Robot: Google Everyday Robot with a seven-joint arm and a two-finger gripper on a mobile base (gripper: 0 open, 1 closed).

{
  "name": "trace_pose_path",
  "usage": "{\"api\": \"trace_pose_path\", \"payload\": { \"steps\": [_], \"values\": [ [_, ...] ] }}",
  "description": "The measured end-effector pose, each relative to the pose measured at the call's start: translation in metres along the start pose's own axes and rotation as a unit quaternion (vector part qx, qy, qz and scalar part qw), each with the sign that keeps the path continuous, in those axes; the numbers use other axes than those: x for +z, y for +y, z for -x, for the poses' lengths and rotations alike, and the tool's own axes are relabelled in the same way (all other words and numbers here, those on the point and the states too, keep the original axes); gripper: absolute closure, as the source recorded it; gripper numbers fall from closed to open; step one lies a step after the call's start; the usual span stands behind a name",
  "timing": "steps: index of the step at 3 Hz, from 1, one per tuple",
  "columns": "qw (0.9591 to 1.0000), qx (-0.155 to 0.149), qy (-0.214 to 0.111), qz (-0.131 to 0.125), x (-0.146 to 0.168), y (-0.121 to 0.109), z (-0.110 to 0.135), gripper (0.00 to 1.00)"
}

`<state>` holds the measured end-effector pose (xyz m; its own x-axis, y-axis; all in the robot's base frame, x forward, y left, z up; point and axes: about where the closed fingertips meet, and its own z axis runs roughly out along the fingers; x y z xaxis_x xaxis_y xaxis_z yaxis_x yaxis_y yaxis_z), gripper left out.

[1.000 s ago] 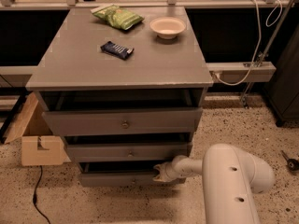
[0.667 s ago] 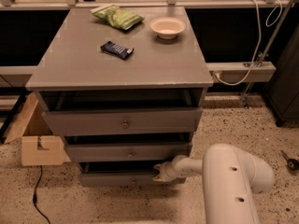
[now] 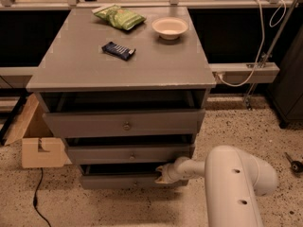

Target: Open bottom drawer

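The grey wooden cabinet [image 3: 123, 65] has three drawers, all pulled out a little. The bottom drawer [image 3: 118, 180] is the lowest front, with a small round knob [image 3: 134, 183] at its centre and a dark gap above it. My gripper [image 3: 162, 174] sits at the right end of the bottom drawer's top edge, at the end of my white arm [image 3: 227, 178] that reaches in from the lower right. The middle drawer [image 3: 128, 154] and the wide top drawer [image 3: 124, 123] are above it.
On the cabinet top lie a green snack bag [image 3: 119, 16], a white bowl [image 3: 170, 27] and a dark blue bar [image 3: 119, 50]. A cardboard box [image 3: 35, 141] stands on the floor at the left, with a black cable [image 3: 37, 202] beside it. A rail with white cables [image 3: 246, 70] runs at the right.
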<state>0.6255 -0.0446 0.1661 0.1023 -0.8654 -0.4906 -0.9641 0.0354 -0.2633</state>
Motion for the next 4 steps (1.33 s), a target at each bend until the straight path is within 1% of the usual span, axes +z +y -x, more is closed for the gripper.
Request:
{"api": "trace_pose_path", "payload": {
  "steps": [1, 2, 3, 4],
  "values": [
    [0.9997, -0.002, 0.007, 0.021, -0.001, 0.006, 0.001, 0.05],
    [0.9986, -0.003, 0.014, 0.052, -0.005, 0.017, 0.003, 0.0],
    [0.9973, -0.003, 0.011, 0.073, -0.009, 0.029, 0.005, 0.12],
    [0.9961, 0.0, 0.006, 0.088, -0.011, 0.042, 0.004, 0.33]
  ]
}}
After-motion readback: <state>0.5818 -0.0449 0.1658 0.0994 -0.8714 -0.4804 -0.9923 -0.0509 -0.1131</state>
